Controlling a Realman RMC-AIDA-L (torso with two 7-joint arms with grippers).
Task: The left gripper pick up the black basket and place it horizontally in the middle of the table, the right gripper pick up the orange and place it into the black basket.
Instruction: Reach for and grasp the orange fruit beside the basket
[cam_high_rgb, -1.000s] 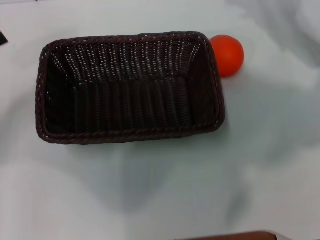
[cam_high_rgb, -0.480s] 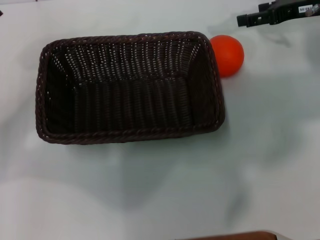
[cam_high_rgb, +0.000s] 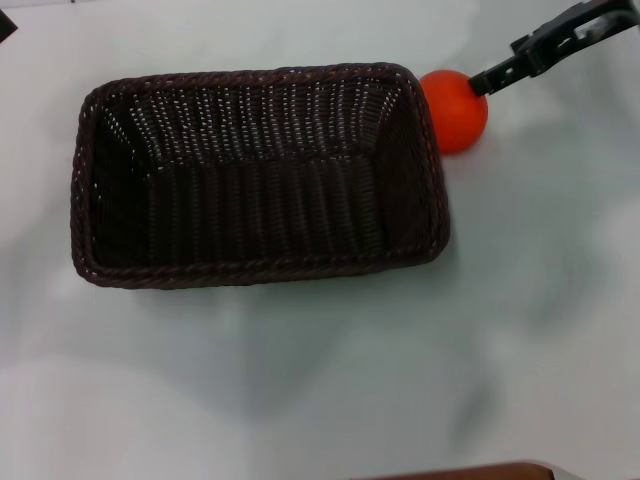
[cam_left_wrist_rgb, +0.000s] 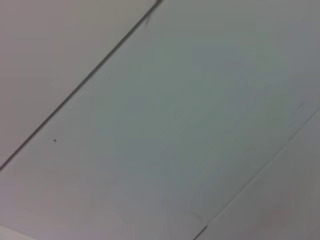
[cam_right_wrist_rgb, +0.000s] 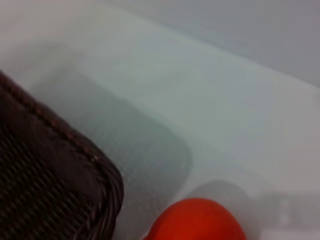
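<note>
The black basket (cam_high_rgb: 255, 175) lies lengthwise in the middle of the table (cam_high_rgb: 330, 380), open side up and empty. The orange (cam_high_rgb: 455, 110) rests on the table against the basket's far right corner. My right gripper (cam_high_rgb: 482, 80) reaches in from the far right, its black tip at the orange's upper right side. In the right wrist view the basket's corner (cam_right_wrist_rgb: 60, 170) and the orange (cam_right_wrist_rgb: 200, 220) sit close together. My left gripper (cam_high_rgb: 4, 22) shows only as a small black piece at the far left edge, away from the basket.
A brown edge (cam_high_rgb: 470, 470) runs along the near side of the table. The left wrist view shows only pale panels with thin dark seams.
My right gripper has come into view from the far right and lowered to the orange. The left gripper's black piece has drawn back toward the far left corner. Basket and orange have not moved.
</note>
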